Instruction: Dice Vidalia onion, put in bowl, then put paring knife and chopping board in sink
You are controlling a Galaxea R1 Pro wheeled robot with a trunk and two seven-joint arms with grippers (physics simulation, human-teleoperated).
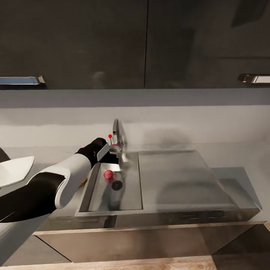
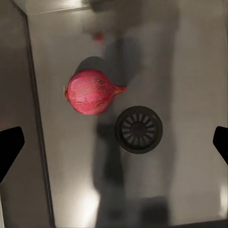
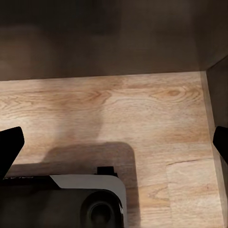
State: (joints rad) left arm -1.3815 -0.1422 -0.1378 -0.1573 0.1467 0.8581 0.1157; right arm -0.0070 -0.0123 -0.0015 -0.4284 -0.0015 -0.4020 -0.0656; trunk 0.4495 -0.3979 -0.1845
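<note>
The Vidalia onion (image 1: 108,174), pinkish-red with a short pointed tip, lies in the steel sink (image 1: 96,195) beside the round drain (image 1: 117,185). My left gripper (image 1: 106,153) hangs over the basin's back left corner, above the onion and apart from it. In the left wrist view the onion (image 2: 90,91) lies on the basin floor next to the drain (image 2: 138,129), and the left gripper (image 2: 115,145) is open with nothing between its dark fingertips (image 2: 9,147). The white bowl (image 1: 15,170) shows at the left edge on the countertop (image 1: 48,153). My right gripper (image 3: 115,145) is open over the floor. The chopping board and paring knife are out of view.
The chrome tap (image 1: 117,133) with its red-tipped lever (image 1: 110,136) stands just behind my left gripper. The flat drainboard (image 1: 180,180) lies to the right of the basin. Dark cabinets (image 1: 75,41) hang above. In the right wrist view, wood-plank floor (image 3: 142,109) and the robot's base (image 3: 71,199).
</note>
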